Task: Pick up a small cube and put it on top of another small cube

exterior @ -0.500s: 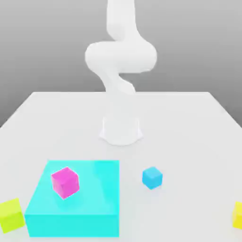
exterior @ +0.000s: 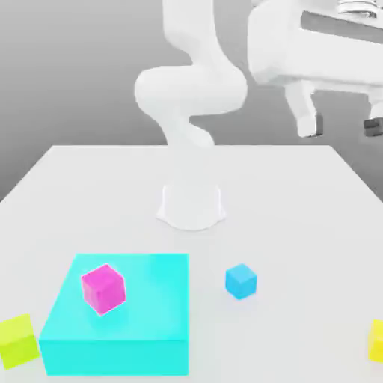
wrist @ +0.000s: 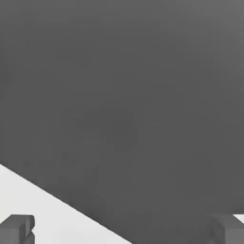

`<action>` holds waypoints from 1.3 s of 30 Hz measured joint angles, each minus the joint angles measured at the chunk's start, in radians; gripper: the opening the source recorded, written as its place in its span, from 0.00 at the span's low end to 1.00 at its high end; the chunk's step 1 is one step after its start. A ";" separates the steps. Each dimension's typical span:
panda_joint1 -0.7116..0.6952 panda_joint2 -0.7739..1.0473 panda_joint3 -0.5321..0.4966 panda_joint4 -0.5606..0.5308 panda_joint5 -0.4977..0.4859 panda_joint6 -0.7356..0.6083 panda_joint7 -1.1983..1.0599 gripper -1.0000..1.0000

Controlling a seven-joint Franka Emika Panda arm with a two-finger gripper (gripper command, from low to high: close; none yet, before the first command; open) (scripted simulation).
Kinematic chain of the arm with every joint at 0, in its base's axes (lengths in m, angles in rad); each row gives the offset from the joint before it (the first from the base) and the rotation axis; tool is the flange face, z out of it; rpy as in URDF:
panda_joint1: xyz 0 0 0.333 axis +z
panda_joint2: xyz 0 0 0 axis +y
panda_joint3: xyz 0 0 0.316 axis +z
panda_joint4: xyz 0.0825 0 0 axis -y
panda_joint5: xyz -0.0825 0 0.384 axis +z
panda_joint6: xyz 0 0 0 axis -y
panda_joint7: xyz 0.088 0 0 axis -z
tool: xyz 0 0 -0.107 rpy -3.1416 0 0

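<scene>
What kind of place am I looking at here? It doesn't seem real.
Most likely a computer-simulated robot test bench, not a real room: a plain white table against a blank grey backdrop, a smooth white arm mounted on it, and flat-coloured toy cubes such as the blue cube.

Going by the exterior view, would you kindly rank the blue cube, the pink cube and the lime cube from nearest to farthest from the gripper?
The gripper hangs open, high at the exterior view's upper right.
1. Blue cube: on the table, right of the cyan block.
2. Pink cube: on top of the cyan block.
3. Lime cube: at the view's far lower left.
</scene>
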 joint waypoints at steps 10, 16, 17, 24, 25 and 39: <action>0.124 0.366 0.069 0.016 -0.076 0.099 -0.129 0.50; 0.189 0.587 0.089 0.034 -0.143 0.177 -0.171 0.50; 0.200 0.623 0.078 0.041 -0.157 0.202 -0.164 0.50; 0.219 0.694 0.054 0.058 -0.185 0.252 -0.145 0.00; 0.225 0.712 0.047 0.062 -0.191 0.265 -0.141 0.00; -0.011 0.288 -0.111 -0.134 -0.052 0.053 -0.020 0.00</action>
